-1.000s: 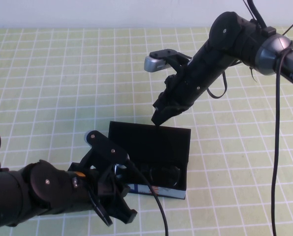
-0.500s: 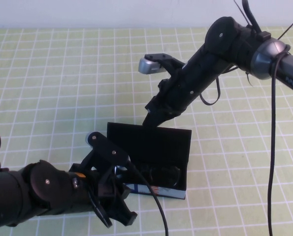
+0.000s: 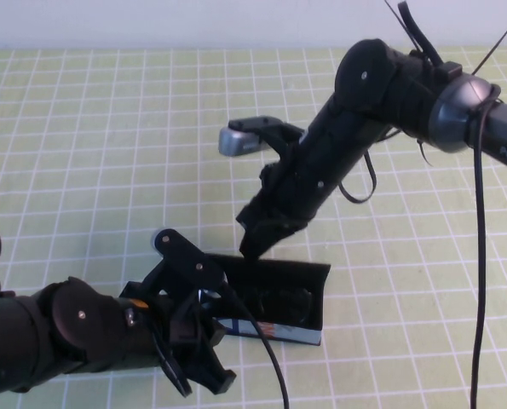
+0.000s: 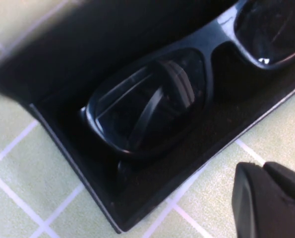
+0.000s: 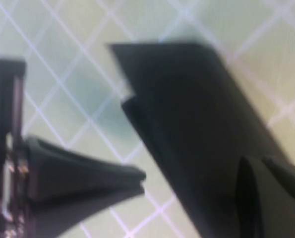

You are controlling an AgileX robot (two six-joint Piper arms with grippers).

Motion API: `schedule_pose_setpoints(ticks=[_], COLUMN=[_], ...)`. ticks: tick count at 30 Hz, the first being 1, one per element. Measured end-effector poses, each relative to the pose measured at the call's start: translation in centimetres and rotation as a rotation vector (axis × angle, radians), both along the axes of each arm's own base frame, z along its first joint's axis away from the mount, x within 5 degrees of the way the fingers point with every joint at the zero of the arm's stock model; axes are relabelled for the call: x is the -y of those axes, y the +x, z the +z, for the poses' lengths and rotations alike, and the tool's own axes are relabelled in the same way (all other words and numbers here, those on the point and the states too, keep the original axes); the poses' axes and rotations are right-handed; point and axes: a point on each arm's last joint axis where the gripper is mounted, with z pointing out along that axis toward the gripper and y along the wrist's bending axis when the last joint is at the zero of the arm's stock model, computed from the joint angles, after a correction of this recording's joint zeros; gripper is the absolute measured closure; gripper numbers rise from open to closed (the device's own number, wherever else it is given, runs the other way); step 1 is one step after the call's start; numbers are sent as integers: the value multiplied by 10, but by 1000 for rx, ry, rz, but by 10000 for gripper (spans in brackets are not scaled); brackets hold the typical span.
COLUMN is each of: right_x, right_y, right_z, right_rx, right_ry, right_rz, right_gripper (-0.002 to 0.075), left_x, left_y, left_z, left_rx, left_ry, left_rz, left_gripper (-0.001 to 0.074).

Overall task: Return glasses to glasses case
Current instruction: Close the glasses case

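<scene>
**Glasses in the case, lid half down**

High view: The glasses case point(image 3: 308, 294) sits on the green checked table point(image 3: 108, 128), near its front edge, with the glasses point(image 3: 279, 302) lying inside. The right gripper point(image 3: 251, 247), jaws closed together and holding nothing, presses its tip on the top edge of the flap lid point(image 3: 274, 266), which tilts over the box. The left gripper point(image 3: 198, 366) hangs low beside the case's left front corner; its jaws are closed. Open table lies behind and to the right of the case.

Left wrist view: The glasses point(image 4: 187, 84) rest folded against the black lining, arms crossed behind the lenses, frame close to the case's point(image 4: 73, 163) front wall. A dark fingertip point(image 4: 266, 198) stands just outside that wall.

Right wrist view: The closed fingers point(image 5: 83, 168) meet beside the lid's point(image 5: 187, 114) blurred dark edge.
</scene>
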Motion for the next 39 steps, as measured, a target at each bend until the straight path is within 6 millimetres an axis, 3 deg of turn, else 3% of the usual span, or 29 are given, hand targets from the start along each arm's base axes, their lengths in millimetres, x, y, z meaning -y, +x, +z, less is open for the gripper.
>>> schedule_pose_setpoints(ticks=[7,14,18,28,36,39], right_x=[7,8,8,6,6,10], right_y=[-11,-12,-13,-10,-10,-10], right_z=[-23,-26,-26,-39,-38,-19], right_rx=[-80,-88,-89,-115,-107,-29], right_ry=[-50,-55,-55,-71,-71,-87], right_rz=[-3,-5,-5,-6,-4,14], right_gripper=[743,743,743,743,743,743], left_x=[0,-12,-23,-63,-87,-99], left_y=[-11,-37,-45,-45,-69,-84], left_z=[15,46,68,132,169,181], left_rx=[33,100,57,3,116,169], left_ry=[2,73,174,534,478,426], left_rz=[-150,-405,-456,-285,-193,-150], left_gripper=[739,739,739,739,739,739])
